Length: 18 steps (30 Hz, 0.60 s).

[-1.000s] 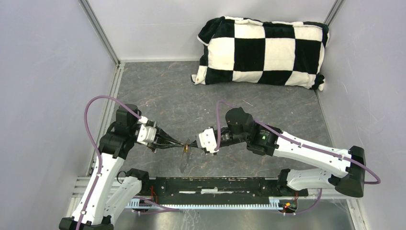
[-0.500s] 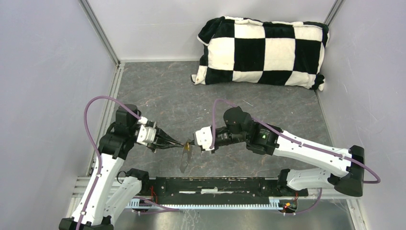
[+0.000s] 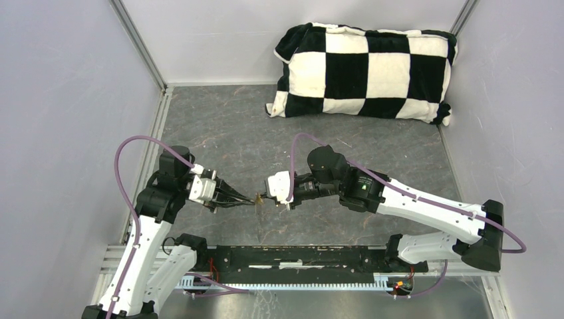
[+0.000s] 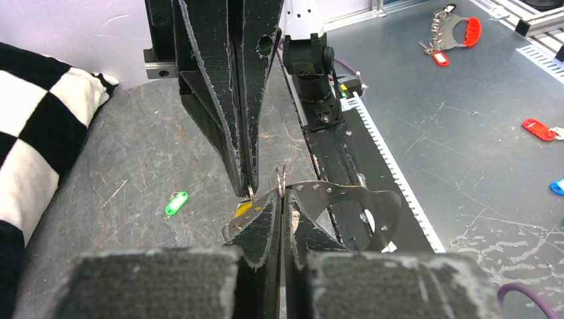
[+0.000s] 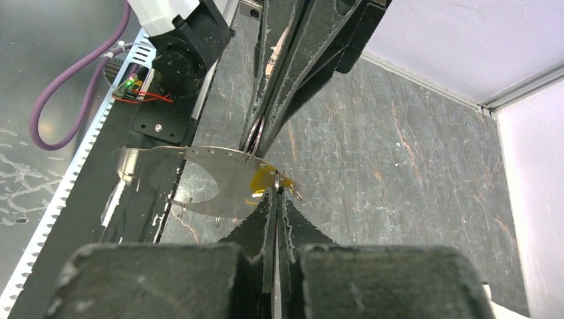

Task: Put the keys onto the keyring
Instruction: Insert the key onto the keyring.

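Left wrist | left gripper pinching keyring, loop mostly hidden | right gripper clamping yellow key, blade hidden

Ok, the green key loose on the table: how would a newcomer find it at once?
In the left wrist view, start at the checkered pillow on the left and move right across the dark grey table. The green key lies flat there, alone. Its bright green head sets it apart: the yellow key sits raised where the left gripper and right gripper meet.
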{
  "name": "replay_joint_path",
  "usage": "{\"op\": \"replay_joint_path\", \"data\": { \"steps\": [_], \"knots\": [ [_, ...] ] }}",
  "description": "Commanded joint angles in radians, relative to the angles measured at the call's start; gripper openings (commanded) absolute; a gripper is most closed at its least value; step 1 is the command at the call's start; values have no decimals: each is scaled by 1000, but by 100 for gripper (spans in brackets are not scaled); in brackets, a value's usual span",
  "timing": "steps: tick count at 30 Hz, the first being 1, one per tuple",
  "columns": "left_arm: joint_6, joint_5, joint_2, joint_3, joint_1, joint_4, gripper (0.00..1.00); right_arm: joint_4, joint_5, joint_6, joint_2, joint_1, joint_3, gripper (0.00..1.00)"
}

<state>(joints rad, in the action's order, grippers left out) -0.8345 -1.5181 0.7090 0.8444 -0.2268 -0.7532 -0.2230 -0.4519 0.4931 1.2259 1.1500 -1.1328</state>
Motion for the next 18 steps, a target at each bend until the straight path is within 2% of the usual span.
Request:
{"op": "replay_joint_path", "data": {
  "steps": [1, 18],
  "knots": [
    [-9, -6, -15, 7, -3, 15, 2, 52, -22, -28, 2, -1, -51, 1],
    [-26, 32, -12, 2, -3, 12, 2, 40, -50, -41, -7, -1, -56, 0]
  ]
}}
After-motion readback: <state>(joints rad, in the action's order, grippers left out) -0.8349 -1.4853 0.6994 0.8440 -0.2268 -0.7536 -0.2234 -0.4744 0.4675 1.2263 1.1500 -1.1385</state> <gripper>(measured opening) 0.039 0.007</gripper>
